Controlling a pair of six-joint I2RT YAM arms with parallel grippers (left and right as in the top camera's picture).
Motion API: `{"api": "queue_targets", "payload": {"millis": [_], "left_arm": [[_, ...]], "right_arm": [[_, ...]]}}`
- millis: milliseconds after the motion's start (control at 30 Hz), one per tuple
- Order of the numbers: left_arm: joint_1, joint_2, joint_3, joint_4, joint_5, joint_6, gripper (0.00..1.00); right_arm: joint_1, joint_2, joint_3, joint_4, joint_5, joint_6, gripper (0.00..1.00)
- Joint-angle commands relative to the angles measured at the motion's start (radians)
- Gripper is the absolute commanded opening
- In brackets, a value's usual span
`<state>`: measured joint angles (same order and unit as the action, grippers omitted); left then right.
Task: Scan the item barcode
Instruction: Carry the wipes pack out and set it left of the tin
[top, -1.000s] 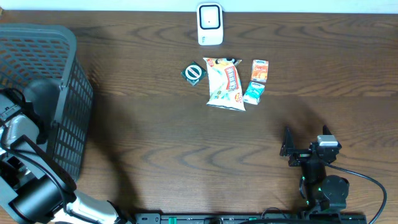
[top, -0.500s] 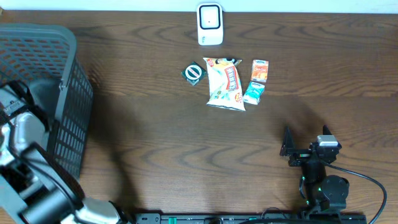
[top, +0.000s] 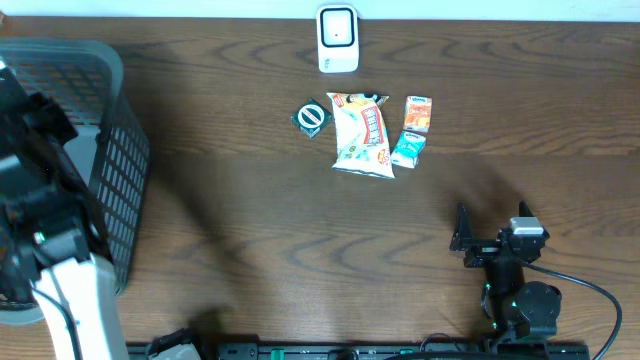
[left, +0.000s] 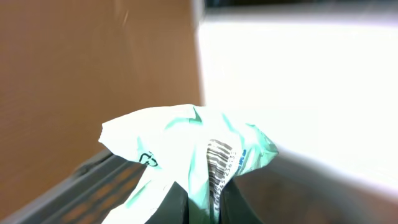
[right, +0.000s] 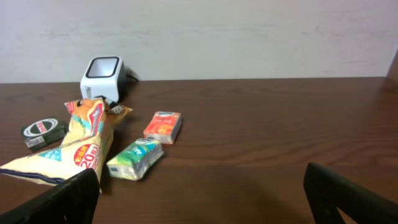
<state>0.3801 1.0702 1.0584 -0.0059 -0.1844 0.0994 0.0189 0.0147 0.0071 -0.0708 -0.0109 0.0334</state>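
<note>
Packet (left: 193, 155), pale green & white film w/ a printed barcode, is pinched in the left gripper (left: 200, 208), jaws pressed together on its lower fold. It hangs far left of the scanner (top: 337, 38), over the basket (top: 110, 170); the overhead view hides it under the arm. Risk 1: the grip looks thin on crumpled film, so a quick swing could let it slip back into the basket. Risk 2: the barcode sits on a crease and faces the wrist cam, so it prob needs turning toward the scanner window or the read fails. Risk 3: the basket rim lies on the scanner side of the arm and could snag a low carry. Bare table (top: 250, 230) between basket & scanner gives plenty of room. Just in front of the scanner lie a square dark green pack, snack bag (top: 362, 135), orange pack (top: 419, 113) & teal pack (top: 408, 149); a low approach could knock them, so come in from the scanner's left. Right gripper (right: 202, 199), fingers spread wide & holding nothing, rests well right of the scanner near the front edge, clear of the path.
</note>
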Motion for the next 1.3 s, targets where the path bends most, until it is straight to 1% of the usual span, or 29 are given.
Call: {"api": "queue_targets", "payload": {"millis": [0,67,100,233,333,367,467,567,700,767,833,867,900,933,1033,1067,1133,1167,1267], "left_arm": [[-0.102,-0.078,0.004,0.039,0.047,-0.324,0.07],[-0.179,-0.095,0.004,0.043,0.055,-0.404,0.07],[-0.217,-0.098,0.004,0.042,0.075,-0.413,0.07],[-0.385,-0.071,0.004,0.037,0.178,-0.412,0.07],[-0.491,-0.022,0.004,0.025,0.177,-0.412,0.07],[-0.558,0.027,0.004,0.014,0.177,-0.412,0.07],[-0.642,0.122,0.004,0.008,0.173,-0.411,0.08],[-0.688,0.234,0.004,0.012,0.172,-0.412,0.08],[-0.704,0.363,0.004,0.015,0.173,-0.413,0.08],[-0.709,0.426,0.004,0.015,0.174,-0.438,0.08],[-0.716,0.484,0.004,0.015,0.174,-0.494,0.08],[-0.720,0.512,0.004,0.015,0.174,-0.525,0.11],[-0.725,0.537,0.004,0.015,0.174,-0.551,0.22],[-0.731,0.559,0.004,0.015,0.174,-0.570,0.26],[-0.752,0.604,0.004,0.015,0.176,-0.602,0.27],[-0.760,0.613,0.004,0.015,0.177,-0.603,0.31],[-0.775,0.619,0.004,0.015,0.177,-0.602,0.54],[-0.781,0.619,0.004,0.016,0.177,-0.602,0.61],[-0.785,0.611,0.004,0.045,0.177,-0.566,0.62]], "right_arm": [[-0.004,-0.003,-0.002,-0.004,0.002,0.006,0.99],[-0.004,-0.003,-0.002,-0.004,0.001,0.006,0.99],[-0.004,-0.003,-0.002,-0.004,0.002,0.006,0.99],[-0.004,-0.003,-0.002,-0.004,0.001,0.006,0.99],[-0.004,-0.003,-0.002,-0.004,0.001,0.006,0.99],[-0.004,-0.003,-0.002,-0.004,0.002,0.007,0.99],[-0.004,-0.003,-0.002,-0.004,0.002,0.006,0.99],[-0.004,-0.003,-0.002,-0.004,0.002,0.007,0.99],[-0.004,-0.003,-0.002,-0.004,0.002,0.006,0.99],[-0.004,-0.003,-0.002,-0.004,0.002,0.006,0.99],[-0.004,-0.003,-0.002,-0.004,0.002,0.006,0.99],[-0.004,-0.003,-0.002,-0.004,0.002,0.007,0.99],[-0.004,-0.003,-0.002,-0.004,0.002,0.006,0.99],[-0.004,-0.003,-0.002,-0.004,0.002,0.006,0.99],[-0.004,-0.003,-0.002,-0.004,0.002,0.006,0.99],[-0.004,-0.003,-0.002,-0.004,0.002,0.006,0.99],[-0.004,-0.003,-0.002,-0.004,0.002,0.006,0.99],[-0.004,-0.003,-0.002,-0.004,0.002,0.006,0.99],[-0.004,-0.003,-0.002,-0.004,0.002,0.006,0.99]]}}
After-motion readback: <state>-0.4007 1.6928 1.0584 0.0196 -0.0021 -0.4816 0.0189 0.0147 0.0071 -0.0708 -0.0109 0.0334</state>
